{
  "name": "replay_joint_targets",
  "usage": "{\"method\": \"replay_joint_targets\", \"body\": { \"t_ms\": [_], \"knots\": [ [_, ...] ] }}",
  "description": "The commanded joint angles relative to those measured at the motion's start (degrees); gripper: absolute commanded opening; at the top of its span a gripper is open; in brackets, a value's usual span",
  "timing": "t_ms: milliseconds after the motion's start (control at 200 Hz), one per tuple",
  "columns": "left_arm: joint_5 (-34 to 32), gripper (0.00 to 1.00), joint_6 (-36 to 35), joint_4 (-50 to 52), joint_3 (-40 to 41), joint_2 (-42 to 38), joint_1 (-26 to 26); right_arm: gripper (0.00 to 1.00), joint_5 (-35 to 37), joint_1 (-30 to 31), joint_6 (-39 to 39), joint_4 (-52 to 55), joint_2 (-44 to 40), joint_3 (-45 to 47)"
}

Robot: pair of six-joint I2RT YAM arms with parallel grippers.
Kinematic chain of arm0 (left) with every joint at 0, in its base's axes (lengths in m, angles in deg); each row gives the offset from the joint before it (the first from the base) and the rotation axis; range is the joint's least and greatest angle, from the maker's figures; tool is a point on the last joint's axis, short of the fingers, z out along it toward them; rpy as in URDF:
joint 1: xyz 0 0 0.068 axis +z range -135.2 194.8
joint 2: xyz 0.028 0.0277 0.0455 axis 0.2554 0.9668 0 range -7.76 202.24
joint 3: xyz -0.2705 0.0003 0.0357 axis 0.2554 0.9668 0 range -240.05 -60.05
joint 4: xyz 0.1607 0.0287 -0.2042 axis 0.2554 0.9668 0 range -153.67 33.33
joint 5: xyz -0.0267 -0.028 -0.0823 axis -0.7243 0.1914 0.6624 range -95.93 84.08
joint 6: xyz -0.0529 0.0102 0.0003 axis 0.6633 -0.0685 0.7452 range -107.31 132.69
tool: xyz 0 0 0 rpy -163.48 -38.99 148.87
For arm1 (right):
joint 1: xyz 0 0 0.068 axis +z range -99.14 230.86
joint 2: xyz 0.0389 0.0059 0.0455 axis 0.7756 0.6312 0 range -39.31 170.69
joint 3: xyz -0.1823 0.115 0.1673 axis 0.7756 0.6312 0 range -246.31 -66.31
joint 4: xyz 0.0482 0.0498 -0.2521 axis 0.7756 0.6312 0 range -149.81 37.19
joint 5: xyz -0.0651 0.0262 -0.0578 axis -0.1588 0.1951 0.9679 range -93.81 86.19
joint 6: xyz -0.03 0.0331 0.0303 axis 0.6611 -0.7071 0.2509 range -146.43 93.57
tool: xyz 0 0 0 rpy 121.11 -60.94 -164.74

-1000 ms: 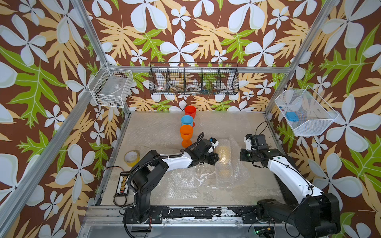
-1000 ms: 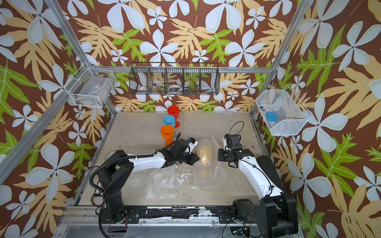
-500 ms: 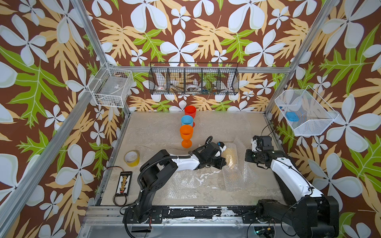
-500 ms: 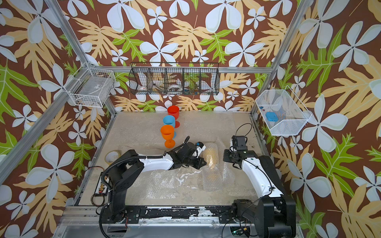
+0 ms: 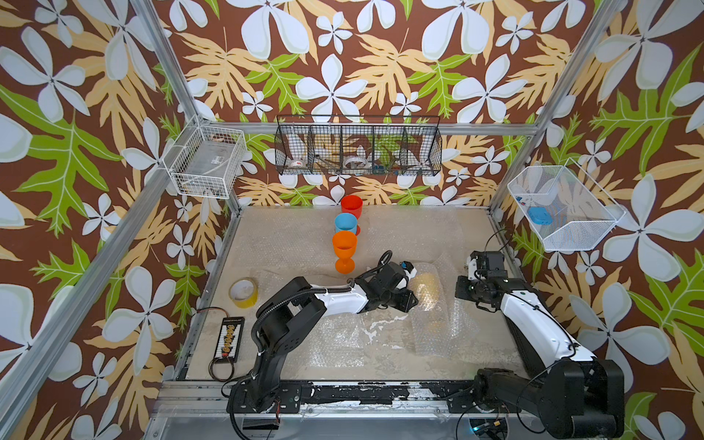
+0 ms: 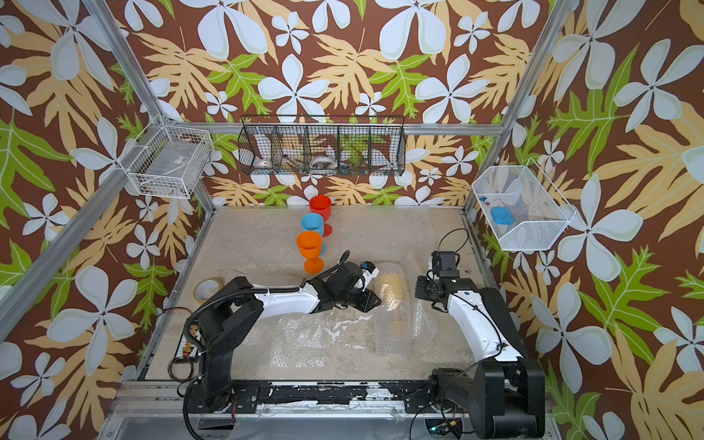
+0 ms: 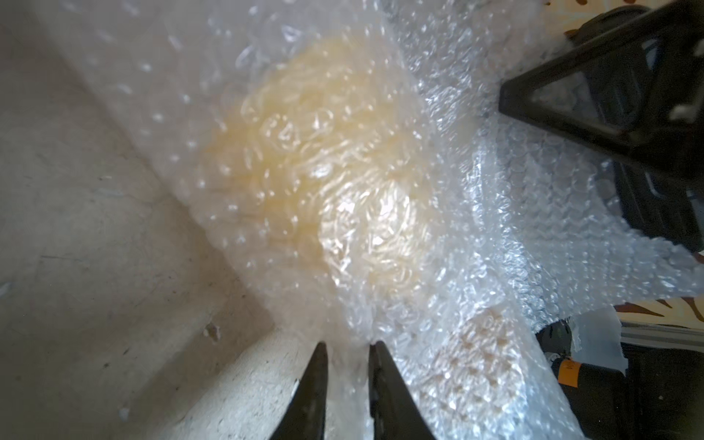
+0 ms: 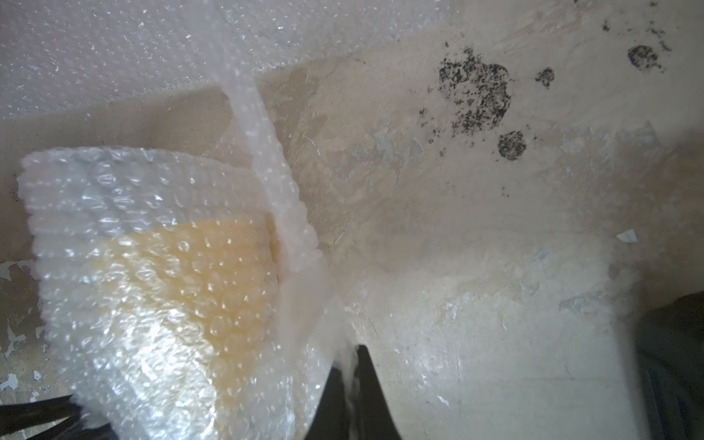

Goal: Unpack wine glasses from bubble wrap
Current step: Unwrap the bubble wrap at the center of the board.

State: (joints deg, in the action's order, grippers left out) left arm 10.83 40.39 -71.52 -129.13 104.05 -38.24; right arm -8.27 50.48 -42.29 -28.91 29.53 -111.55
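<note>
A yellow wine glass [image 5: 428, 286] [image 6: 392, 286] lies on its side inside a roll of bubble wrap [image 5: 438, 324], pale through the plastic in both wrist views [image 7: 316, 160] [image 8: 198, 274]. My left gripper [image 5: 408, 300] [image 7: 347, 344] is at the roll's left side, its fingers a narrow gap apart with an edge of wrap lying between them. On the roll's right, my right gripper [image 5: 462, 288] [image 8: 348, 352] is shut on a loose flap of wrap. The orange [image 5: 344, 247], light blue [image 5: 345, 223] and red [image 5: 351, 205] glasses stand upright in a row at the back.
Flat bubble wrap sheets [image 5: 335, 339] lie on the table in front of the left arm. A yellowish tape roll [image 5: 244, 291] and a black device [image 5: 228, 339] sit at the left edge. Wire baskets [image 5: 358, 146] hang on the walls.
Both grippers and the wrapped bundle have shifted to the right and slightly toward the front. The left fingers, pinched together before, now stand slightly apart.
</note>
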Motion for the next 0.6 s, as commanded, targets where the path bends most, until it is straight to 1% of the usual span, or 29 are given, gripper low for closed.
{"method": "replay_joint_targets", "body": {
  "t_ms": [0,110,210,350,500,596],
  "knots": [
    [-1.63,0.28,-1.29,0.64,0.82,-2.36,0.49,0.07,1.13,-0.39,0.03,0.0,-0.3,-0.55],
    [-2.36,0.34,-1.83,1.44,0.98,-4.81,0.57,0.07,1.84,-0.58,-0.18,0.1,-0.57,-0.74],
    [-2.0,0.36,-1.52,1.09,0.98,-6.03,0.49,0.06,2.53,-0.93,-0.18,0.33,-1.19,-1.21],
    [-1.6,0.43,-1.82,1.6,-0.18,-5.49,0.51,0.06,2.48,-1.18,-0.3,1.04,-1.79,-2.14],
    [-1.22,0.54,-2.04,2.49,-1.77,-4.52,0.48,0.07,2.14,-1.15,-0.28,1.15,-1.47,-2.19],
    [-1.41,0.59,-2.43,2.69,-3.3,-4.12,-0.34,0.06,1.15,-1.18,0.04,1.14,-1.16,-2.07]
  ]
}}
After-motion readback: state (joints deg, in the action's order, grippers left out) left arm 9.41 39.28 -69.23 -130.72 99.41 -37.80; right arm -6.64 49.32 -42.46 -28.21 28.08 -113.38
